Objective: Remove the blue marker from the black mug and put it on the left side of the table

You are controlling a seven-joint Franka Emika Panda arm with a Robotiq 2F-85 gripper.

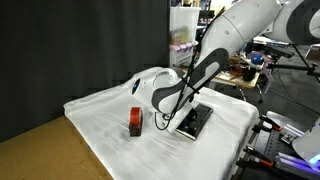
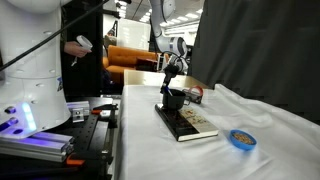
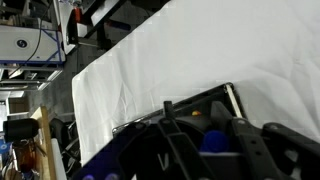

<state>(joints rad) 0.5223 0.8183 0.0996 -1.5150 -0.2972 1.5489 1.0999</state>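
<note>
**Gripper [image 3: 207,152] hanging over the mug [image 2: 175,99], marker [image 3: 213,140] showing blue between its fingers**

Dark fingers [image 3: 248,145] are filling the bottom of the wrist view, and a blue patch, the marker, is showing between them. Whether they are pinching it or only standing beside it cannot be told. Just beyond them a black slab [image 3: 205,103] with a white edge is lying on the cloth. The cloth is covering the table [image 3: 180,60] and running wrinkled toward its far edge.

In an exterior view the mug is standing on the slab [image 2: 192,126], at the end farther from the camera. The gripper [image 2: 172,82] is hanging directly over it, with its tips dipping toward the rim. The marker is showing there as a small bit of blue at the rim. A blue bowl [image 2: 240,139] is lying on the table [image 2: 275,120] nearer the camera, well apart from the slab.

In an exterior view the arm is arching in from the upper right. Its gripper [image 1: 178,112] is pointing down at the near end of the slab [image 1: 198,122] and hiding the mug. A red-brown block [image 1: 135,122] is standing on the cloth near the slab, not touching it. At the lower left, a brown wooden corner [image 1: 35,150] of the table [image 1: 100,112] is showing where the cloth ends.
</note>
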